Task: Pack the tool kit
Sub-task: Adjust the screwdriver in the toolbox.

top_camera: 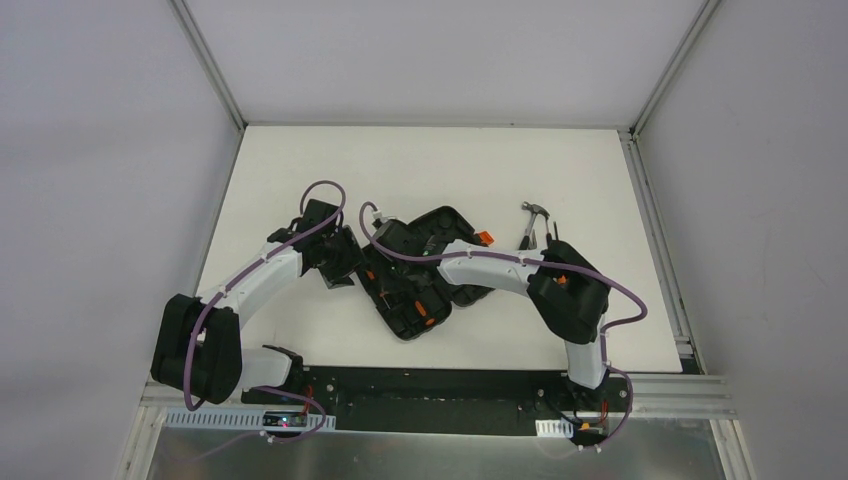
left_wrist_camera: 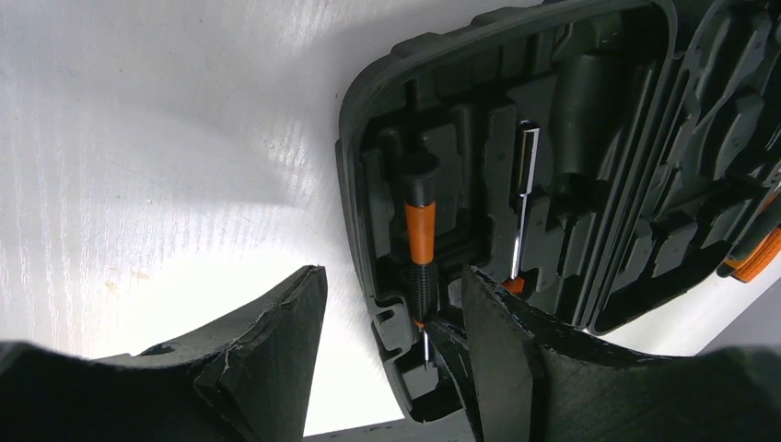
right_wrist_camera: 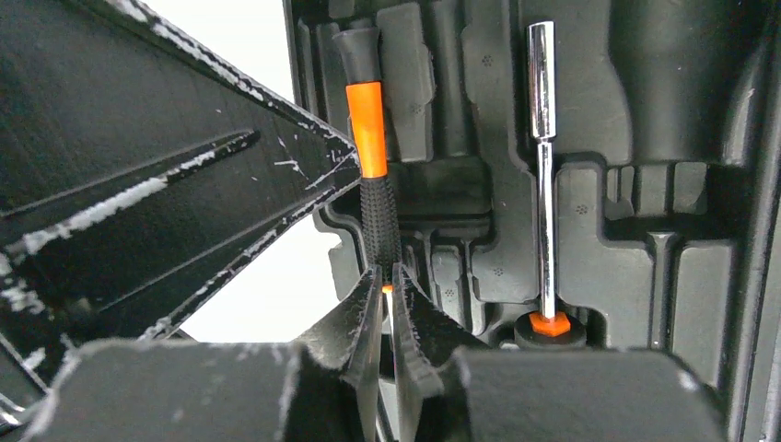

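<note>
The black tool case (top_camera: 455, 222) lies open at the table's middle; its moulded slots show in the left wrist view (left_wrist_camera: 589, 101). A small screwdriver with an orange-and-black handle (right_wrist_camera: 372, 157) lies in a slot by the case's rim (left_wrist_camera: 420, 241). My right gripper (right_wrist_camera: 388, 287) is shut on its thin shaft, just below the handle. My left gripper (left_wrist_camera: 391, 276) is open, its fingers (left_wrist_camera: 267, 350) astride the case rim and the screwdriver, touching neither. Both grippers meet at the case's left end, the left (top_camera: 345, 262) beside the right (top_camera: 385, 272). A hammer (top_camera: 535, 215) lies right of the case.
A chrome nut driver (right_wrist_camera: 543, 157) with an orange base sits in the neighbouring slot. An orange piece is at the outer edge of the other half of the case. The left gripper's finger (right_wrist_camera: 138, 184) fills the left of the right wrist view. Grey walls enclose the white table.
</note>
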Action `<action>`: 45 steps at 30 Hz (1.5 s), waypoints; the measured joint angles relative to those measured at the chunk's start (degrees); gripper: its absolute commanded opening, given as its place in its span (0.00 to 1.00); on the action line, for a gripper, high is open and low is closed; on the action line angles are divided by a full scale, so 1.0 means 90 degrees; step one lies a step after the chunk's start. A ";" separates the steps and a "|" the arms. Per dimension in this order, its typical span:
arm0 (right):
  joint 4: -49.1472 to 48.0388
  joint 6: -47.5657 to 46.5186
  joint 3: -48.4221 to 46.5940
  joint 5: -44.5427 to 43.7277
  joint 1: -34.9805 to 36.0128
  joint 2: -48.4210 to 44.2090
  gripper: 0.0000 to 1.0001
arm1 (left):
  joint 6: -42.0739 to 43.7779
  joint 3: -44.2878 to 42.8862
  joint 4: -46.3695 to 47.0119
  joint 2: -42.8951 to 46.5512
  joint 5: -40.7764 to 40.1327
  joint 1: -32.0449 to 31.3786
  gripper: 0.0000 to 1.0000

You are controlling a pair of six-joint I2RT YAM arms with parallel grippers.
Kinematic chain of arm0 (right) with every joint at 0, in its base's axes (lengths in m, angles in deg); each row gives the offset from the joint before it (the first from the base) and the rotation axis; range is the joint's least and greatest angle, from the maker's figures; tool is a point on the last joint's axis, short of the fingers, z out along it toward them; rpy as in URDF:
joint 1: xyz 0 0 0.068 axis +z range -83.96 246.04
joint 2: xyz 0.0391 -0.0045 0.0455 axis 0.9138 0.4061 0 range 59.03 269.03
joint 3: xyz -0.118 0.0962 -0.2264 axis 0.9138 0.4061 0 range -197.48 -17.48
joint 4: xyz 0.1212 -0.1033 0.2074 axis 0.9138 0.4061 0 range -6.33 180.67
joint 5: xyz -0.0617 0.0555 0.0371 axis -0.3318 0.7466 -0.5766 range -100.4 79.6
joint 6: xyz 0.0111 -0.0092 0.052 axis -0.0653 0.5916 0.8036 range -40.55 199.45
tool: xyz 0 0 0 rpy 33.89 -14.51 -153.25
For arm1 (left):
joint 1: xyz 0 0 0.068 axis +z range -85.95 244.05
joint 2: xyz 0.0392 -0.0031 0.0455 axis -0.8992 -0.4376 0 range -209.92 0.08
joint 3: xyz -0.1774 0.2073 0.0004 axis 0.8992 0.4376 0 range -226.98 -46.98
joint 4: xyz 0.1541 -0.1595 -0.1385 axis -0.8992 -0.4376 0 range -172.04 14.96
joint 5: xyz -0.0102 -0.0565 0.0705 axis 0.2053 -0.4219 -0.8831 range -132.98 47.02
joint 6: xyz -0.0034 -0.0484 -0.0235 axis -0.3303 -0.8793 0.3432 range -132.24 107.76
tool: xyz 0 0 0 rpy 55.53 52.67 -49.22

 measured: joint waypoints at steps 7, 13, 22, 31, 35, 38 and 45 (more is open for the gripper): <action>-0.0005 -0.0024 -0.0044 -0.0090 0.0000 0.0010 0.10 | -0.0017 0.0000 0.0129 0.0000 0.0039 0.0000 0.51; -0.0061 -0.0068 -0.0143 -0.0219 0.0000 0.0061 0.10 | -0.0019 0.0002 0.0146 0.0000 0.0039 0.0000 0.46; -0.0109 -0.0119 -0.0257 -0.0287 0.0000 0.0170 0.11 | -0.0012 0.0002 0.0155 0.0000 -0.0029 0.0000 0.42; -0.0097 -0.0202 -0.0357 -0.0279 0.0000 0.0226 0.12 | -0.0007 0.0002 0.0177 -0.0097 -0.0063 0.0000 0.36; -0.0083 -0.0219 -0.0476 -0.0248 -0.0002 0.0345 0.12 | -0.0005 0.0036 0.0204 -0.0226 -0.0131 0.0000 0.32; -0.0080 -0.0214 -0.0563 -0.0233 -0.0002 0.0420 0.12 | 0.0005 0.0058 0.0211 -0.0294 -0.0180 0.0000 0.30; -0.0041 -0.0192 -0.0619 -0.0245 -0.0005 0.0498 0.10 | 0.0010 0.0066 0.0223 -0.0459 -0.0202 0.0000 0.26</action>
